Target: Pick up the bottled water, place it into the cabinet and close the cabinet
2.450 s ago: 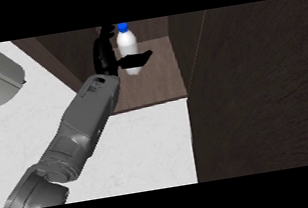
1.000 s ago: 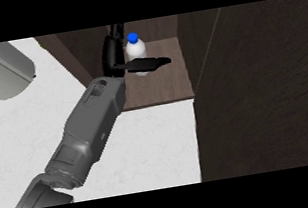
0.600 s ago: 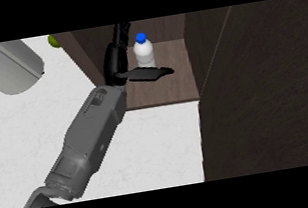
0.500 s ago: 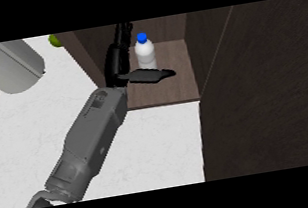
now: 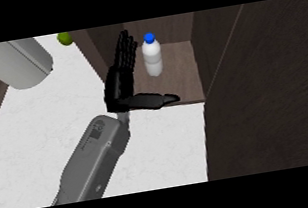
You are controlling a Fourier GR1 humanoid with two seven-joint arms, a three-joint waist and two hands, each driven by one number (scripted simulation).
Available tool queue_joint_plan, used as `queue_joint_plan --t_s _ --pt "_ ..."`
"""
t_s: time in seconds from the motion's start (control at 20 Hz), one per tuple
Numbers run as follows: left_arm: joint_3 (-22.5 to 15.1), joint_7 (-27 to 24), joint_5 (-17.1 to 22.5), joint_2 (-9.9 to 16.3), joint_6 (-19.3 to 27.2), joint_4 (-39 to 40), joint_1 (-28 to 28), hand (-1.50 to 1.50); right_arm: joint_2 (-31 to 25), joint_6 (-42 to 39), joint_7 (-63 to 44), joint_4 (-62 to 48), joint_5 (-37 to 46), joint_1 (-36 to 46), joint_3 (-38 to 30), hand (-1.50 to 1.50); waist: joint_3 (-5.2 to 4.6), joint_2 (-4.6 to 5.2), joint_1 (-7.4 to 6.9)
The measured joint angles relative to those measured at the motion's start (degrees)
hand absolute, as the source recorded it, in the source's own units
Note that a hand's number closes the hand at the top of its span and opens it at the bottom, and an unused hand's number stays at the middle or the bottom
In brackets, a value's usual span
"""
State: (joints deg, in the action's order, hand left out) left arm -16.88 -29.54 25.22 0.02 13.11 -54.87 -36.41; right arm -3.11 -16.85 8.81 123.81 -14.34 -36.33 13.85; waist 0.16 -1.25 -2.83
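a: where's the bottled water [image 5: 152, 55]?

b: upright on the cabinet shelf [image 5: 183, 78], inside the open cabinet, blue cap up, toward the back of the shelf.

a: is a hand on it?

b: no. only one hand [image 5: 124, 77] shows, on a grey forearm [image 5: 91, 161] that comes up from the lower edge. which hand it is, i cannot tell. its fingers are straight and together, pointing up alongside the bottle's left, just beside it with a thin gap. the thumb sticks out to the right over the shelf's front edge. it grips nothing.

a: what else is there?

b: the cabinet door [image 5: 274, 87] stands open at the right, dark wood. a white counter [image 5: 35, 135] lies below and left, a pale rounded appliance [image 5: 12, 62] at upper left, and a small green thing [image 5: 64, 37] at the top edge.
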Motion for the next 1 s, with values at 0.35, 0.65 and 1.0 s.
queue_joint_plan --t_s 0.35,0.65,1.0 --pt "-7.0 6.6 -0.3 3.3 3.5 -25.9 18.9 -1.50 -0.9 -0.3 -0.4 1.9 1.9 -0.4 1.3 -1.50 -0.09 0.10 -0.04" --pt "-11.5 11.4 -1.2 9.7 5.5 -47.4 33.2 -1.50 -5.6 -4.5 -1.7 2.1 4.6 0.4 2.8 1.50 -0.11 0.44 0.49" --pt "-10.1 10.0 -1.1 16.9 5.8 -63.2 48.5 -1.50 -9.4 -7.4 -4.6 5.8 10.3 0.7 9.0 1.50 -0.03 1.17 1.06"
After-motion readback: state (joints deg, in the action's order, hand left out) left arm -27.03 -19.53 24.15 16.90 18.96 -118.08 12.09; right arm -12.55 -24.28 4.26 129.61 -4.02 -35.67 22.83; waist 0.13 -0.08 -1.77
